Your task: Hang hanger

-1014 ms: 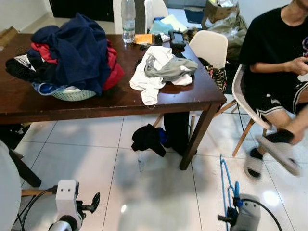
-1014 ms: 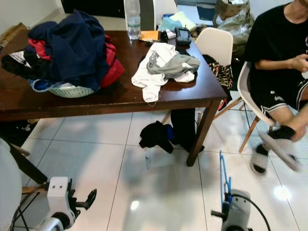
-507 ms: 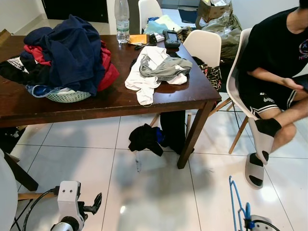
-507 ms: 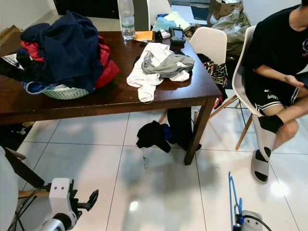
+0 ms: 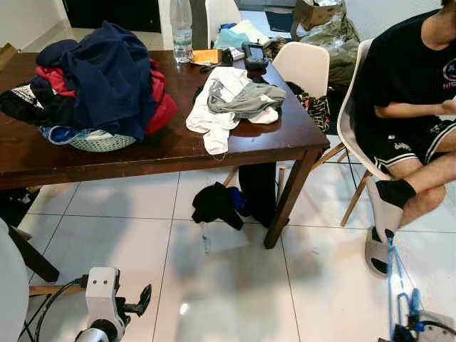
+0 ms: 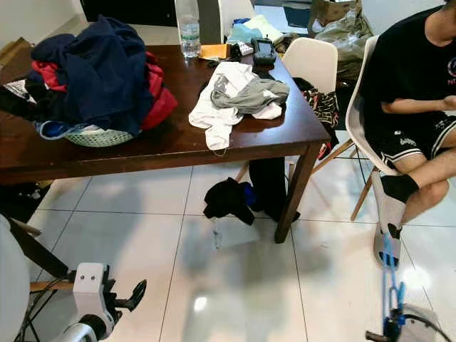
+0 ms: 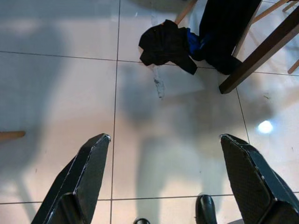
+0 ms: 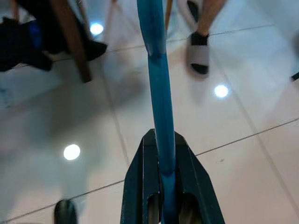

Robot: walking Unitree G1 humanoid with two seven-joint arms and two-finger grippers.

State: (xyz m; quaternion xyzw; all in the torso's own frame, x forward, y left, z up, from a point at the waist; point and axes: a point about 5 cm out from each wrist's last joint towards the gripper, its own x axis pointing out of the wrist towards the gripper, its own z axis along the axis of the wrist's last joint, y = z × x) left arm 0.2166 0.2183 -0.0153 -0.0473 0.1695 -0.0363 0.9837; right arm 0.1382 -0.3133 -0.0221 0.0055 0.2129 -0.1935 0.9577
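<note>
A thin blue hanger [image 8: 158, 88] stands upright from my right gripper [image 8: 161, 140], whose two black fingers are shut on its bar. In the eye views that hanger [image 5: 395, 281] rises at the lower right, just in front of a seated person's sandalled foot [image 5: 377, 251]. My left gripper [image 7: 163, 137] hangs low at the lower left [image 5: 142, 299], open and holding nothing, over white floor tiles.
A dark wooden table [image 5: 178, 146] stands ahead, bearing a basket piled with clothes [image 5: 100, 85], white and grey garments [image 5: 231, 103] and a bottle [image 5: 181, 28]. Dark clothes [image 5: 217, 203] lie on the floor by the table leg [image 5: 285, 203]. A person [image 5: 413, 100] sits on a white chair at right.
My right gripper has carried the blue hanger to the right, nearer the person's foot. The person's leg is still crossed over the other. My left arm is unmoved.
</note>
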